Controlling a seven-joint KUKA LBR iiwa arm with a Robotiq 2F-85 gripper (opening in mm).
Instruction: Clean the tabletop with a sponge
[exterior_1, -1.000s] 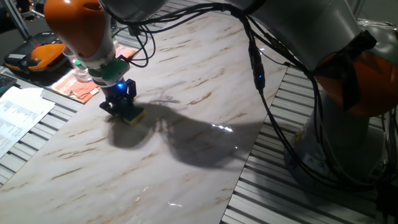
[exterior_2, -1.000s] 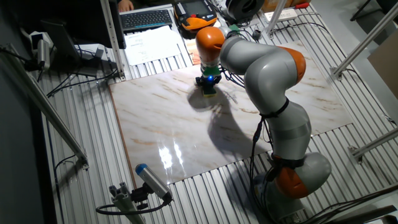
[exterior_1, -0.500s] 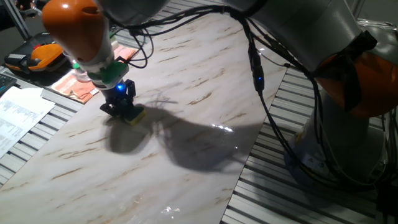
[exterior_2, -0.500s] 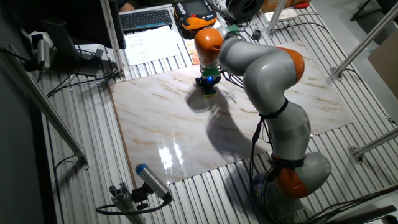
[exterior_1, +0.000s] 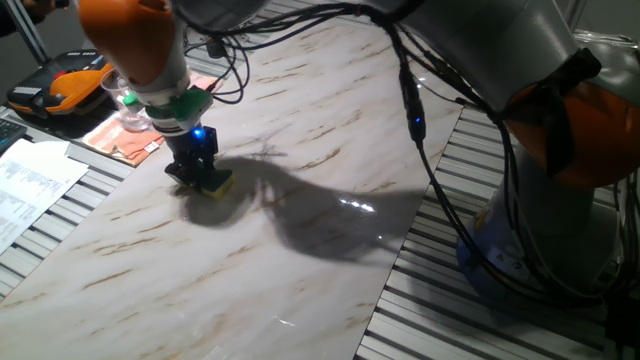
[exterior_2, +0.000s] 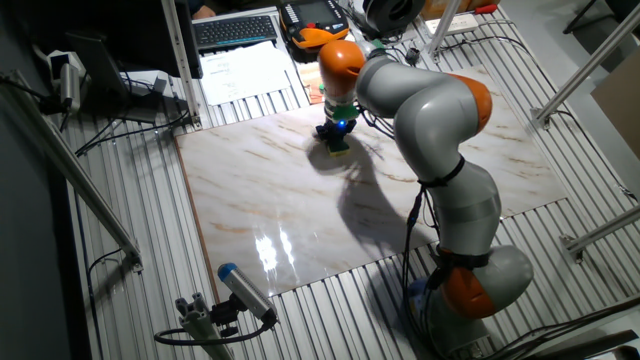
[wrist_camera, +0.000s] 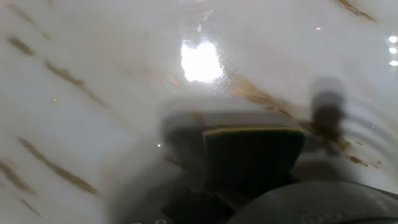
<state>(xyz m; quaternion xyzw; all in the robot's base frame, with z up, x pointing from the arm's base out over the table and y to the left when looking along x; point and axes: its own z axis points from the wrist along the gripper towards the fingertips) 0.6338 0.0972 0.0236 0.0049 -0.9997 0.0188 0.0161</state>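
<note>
Wiping contact. The gripper (exterior_1: 203, 177) is closed on the sponge (exterior_1: 214, 186), jaws clamped on its sides so the block's underside lies flat on the tabletop (exterior_1: 300, 200). The sponge sits near the slab's edge, on the side next to the papers (exterior_1: 30, 190) and orange case (exterior_1: 62, 88). The steep arm posture probably serves to press down; most of the slab likely remains to wipe.

Overhead light throws my arm's broad dark shadow across the middle of the tabletop (exterior_1: 300, 150), with small glints beside it and a larger glare patch near the front edge in the other fixed view. Both fixed views are fairly sharp but unevenly lit. My hand view is motion-blurred and hazy, one blown-out reflection upper centre, the sponge (wrist_camera: 252, 149) soft-edged.
</note>
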